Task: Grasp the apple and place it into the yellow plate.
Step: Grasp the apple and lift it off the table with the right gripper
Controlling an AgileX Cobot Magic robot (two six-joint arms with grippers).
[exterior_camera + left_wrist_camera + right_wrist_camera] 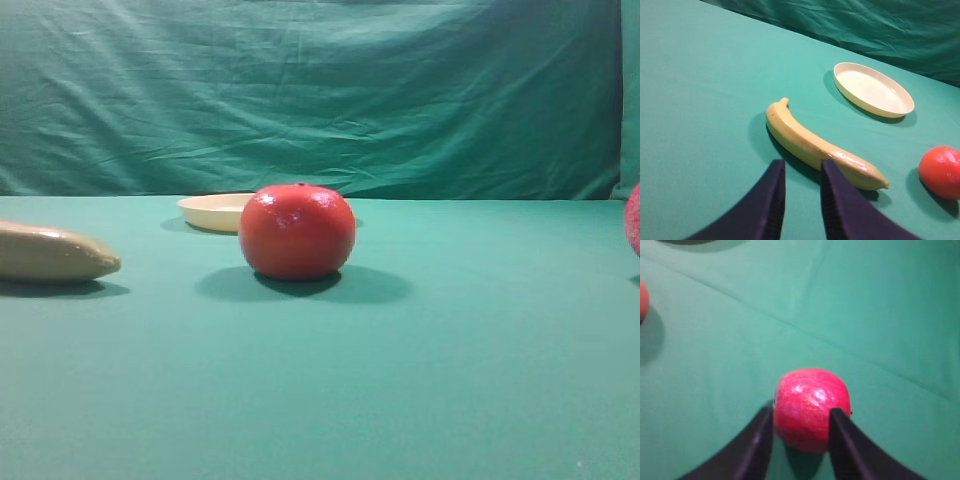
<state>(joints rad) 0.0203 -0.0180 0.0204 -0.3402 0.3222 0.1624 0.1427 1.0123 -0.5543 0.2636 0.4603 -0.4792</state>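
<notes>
the apple (810, 407) sits on the green cloth (865, 315) between my right gripper (801, 432) fingers; whether they clamp it i cannot tell. i judge this the grasp step (plate (215, 210) well apart): next, squeeze firmly, then lift.

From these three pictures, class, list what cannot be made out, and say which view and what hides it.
- Apple: high view, cut off by the right edge.
- Apple's underside: right wrist view, hidden by right pincer fingers; contact unclear.
- Yellow plate: high view, right part behind the orange-red fruit.
- Banana: high view, left end cut off.
</notes>
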